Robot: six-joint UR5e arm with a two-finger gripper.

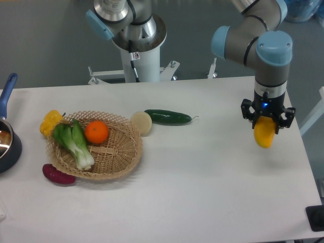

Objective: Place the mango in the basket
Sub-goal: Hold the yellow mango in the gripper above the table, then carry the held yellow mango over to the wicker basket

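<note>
Currently the mango (265, 134) is held clamped in the gripper (267, 123), hanging long-axis down above the table's (212, 172) right side, and the basket (114, 154) is seen well apart to the left, partly filled already.

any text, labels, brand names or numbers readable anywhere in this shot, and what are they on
None can be read.
The arm shows no legible lettering; only a small blue light above the gripper, which holds the mango.
The basket, its produce and the pan at the left edge bear no visible labels.
</note>
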